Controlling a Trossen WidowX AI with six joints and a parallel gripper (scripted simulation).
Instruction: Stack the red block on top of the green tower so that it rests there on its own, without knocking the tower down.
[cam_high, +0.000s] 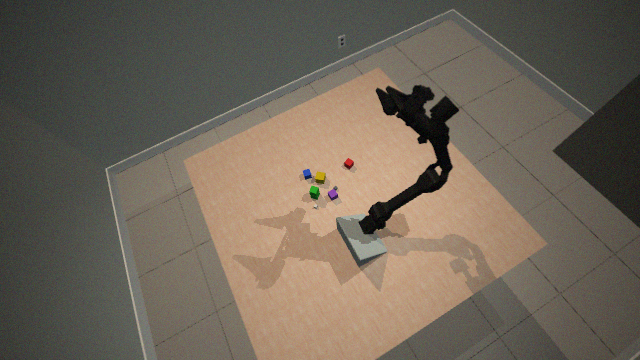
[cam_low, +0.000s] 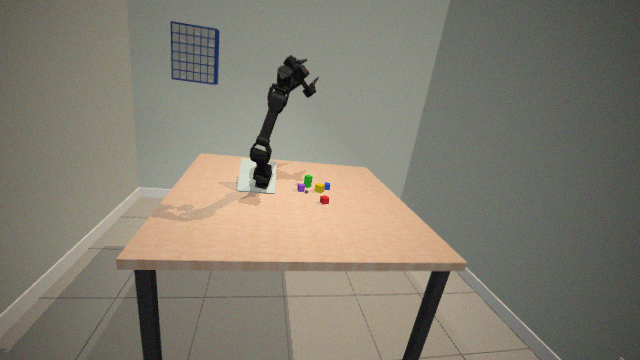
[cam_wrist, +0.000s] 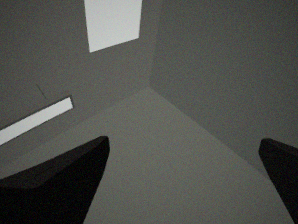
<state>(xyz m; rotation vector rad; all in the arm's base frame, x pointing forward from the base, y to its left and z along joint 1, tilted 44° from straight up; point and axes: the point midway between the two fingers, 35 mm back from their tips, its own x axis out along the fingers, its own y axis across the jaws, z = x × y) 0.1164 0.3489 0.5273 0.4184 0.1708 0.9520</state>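
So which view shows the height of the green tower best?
The exterior view: it sees the green tower from the side, standing taller than the red block. The top view looks down on it, so its height is hard to read. The wrist view shows only walls and fingertips.

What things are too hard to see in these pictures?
- Green tower: too small in the top and exterior views to count its blocks.
- Tiny grey bits beside the purple block: too small to name in the top view.
- Wrist view: only walls and ceiling show; the red block and the table are out of frame.
- The hand: its fingers are cut off by the wrist view's edges; far off, it is a dark blur.
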